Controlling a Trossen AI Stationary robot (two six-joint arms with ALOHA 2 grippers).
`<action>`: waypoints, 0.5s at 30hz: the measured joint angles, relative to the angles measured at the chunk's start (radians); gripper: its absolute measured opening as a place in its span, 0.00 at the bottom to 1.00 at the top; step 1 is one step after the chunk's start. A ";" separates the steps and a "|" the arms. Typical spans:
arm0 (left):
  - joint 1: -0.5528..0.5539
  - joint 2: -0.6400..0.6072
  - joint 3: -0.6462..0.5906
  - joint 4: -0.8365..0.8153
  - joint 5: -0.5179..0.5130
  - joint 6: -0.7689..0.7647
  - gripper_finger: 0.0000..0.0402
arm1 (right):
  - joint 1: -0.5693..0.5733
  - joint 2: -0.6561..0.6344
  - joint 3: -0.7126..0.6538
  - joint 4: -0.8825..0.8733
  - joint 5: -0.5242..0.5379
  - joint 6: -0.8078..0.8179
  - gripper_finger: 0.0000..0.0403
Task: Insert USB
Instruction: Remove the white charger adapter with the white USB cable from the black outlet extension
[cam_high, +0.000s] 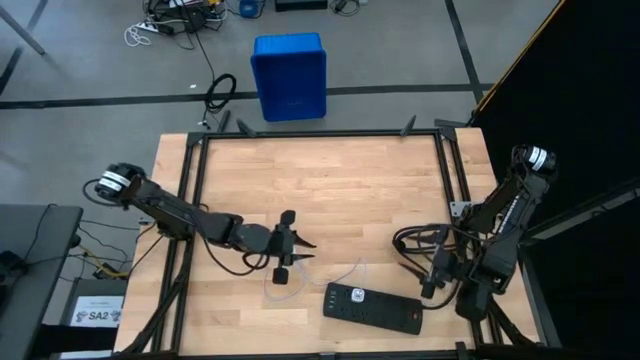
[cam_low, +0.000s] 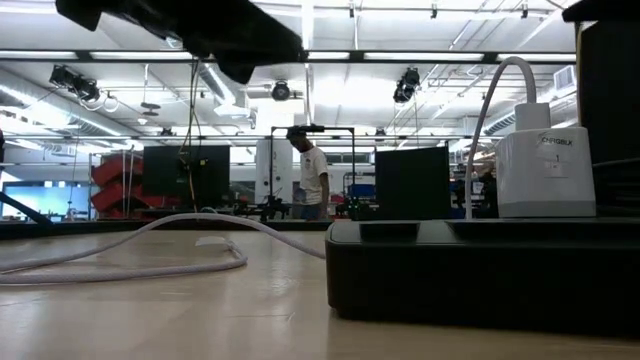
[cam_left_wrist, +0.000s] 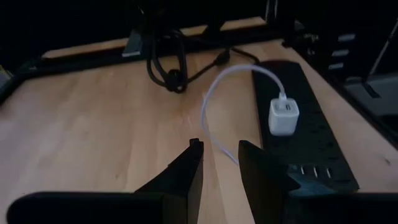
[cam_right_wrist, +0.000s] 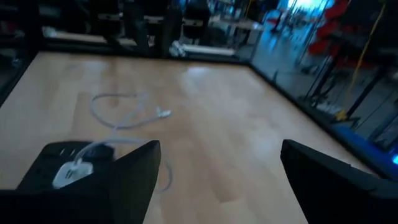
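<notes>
The left gripper (cam_high: 297, 256) is seen narrowly parted and empty above the USB (cam_left_wrist: 208, 112), whose 1 end is already seated in the white adapter (cam_left_wrist: 283, 116) on the power strip (cam_high: 372, 306). The free plug (cam_right_wrist: 163, 113) lies on the table (cam_high: 330, 180), judged still uninserted. The right gripper (cam_right_wrist: 217, 180) is held wide, empty, beside the strip.

left gripper (cam_high: 297, 262): fingers slightly parted, empty, arm stretched inward | right gripper (cam_right_wrist: 217, 180): fingers spread wide, empty, arm folded
</notes>
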 joint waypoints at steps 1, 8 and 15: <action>0.006 -0.012 0.000 -0.001 -0.007 0.000 0.22 | 0.000 -0.001 0.000 0.001 0.024 -0.010 0.76; 0.081 -0.049 0.000 -0.002 0.003 0.025 0.22 | -0.029 -0.009 0.000 0.004 0.095 -0.018 0.76; 0.091 0.014 0.000 -0.004 0.039 0.023 0.22 | -0.060 -0.006 0.000 0.018 0.093 -0.017 0.76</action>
